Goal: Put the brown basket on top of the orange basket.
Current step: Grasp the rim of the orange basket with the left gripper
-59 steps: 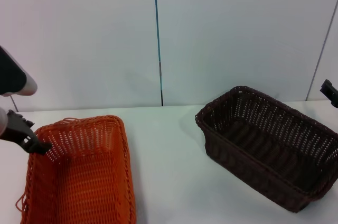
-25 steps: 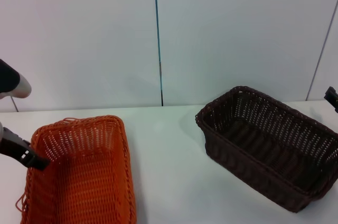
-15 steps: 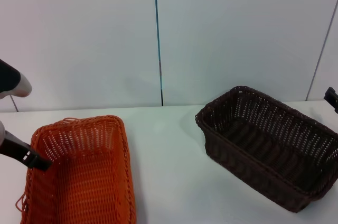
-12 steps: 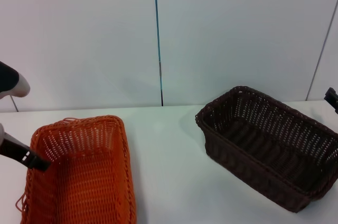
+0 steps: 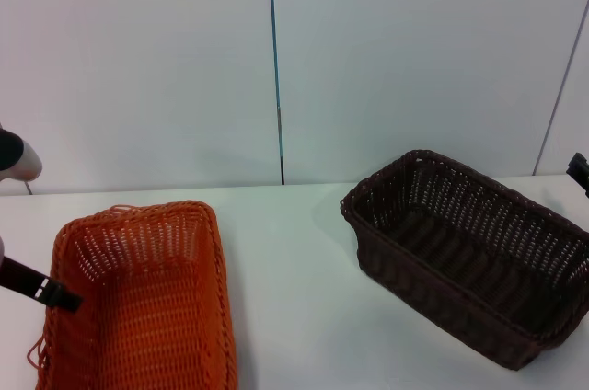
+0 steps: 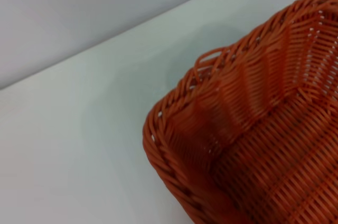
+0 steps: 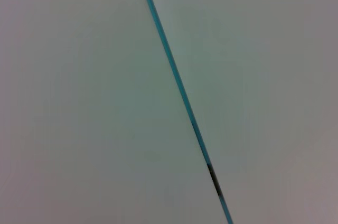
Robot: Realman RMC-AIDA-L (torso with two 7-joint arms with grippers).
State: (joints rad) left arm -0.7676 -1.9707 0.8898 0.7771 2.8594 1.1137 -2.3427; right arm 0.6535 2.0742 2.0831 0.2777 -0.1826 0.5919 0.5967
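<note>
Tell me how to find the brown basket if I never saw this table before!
Look at the white table in front of the pale wall. Two woven baskets sit apart on it, and the brown basket is the one on the robot's right. It is dark brown with deep openwork sides, while the orange basket is bright.

The head view looks forward and down; the left wrist view closely shares the orange basket [image 5: 138,298]; the right wrist view faces the wall [image 7: 79,102].
</note>
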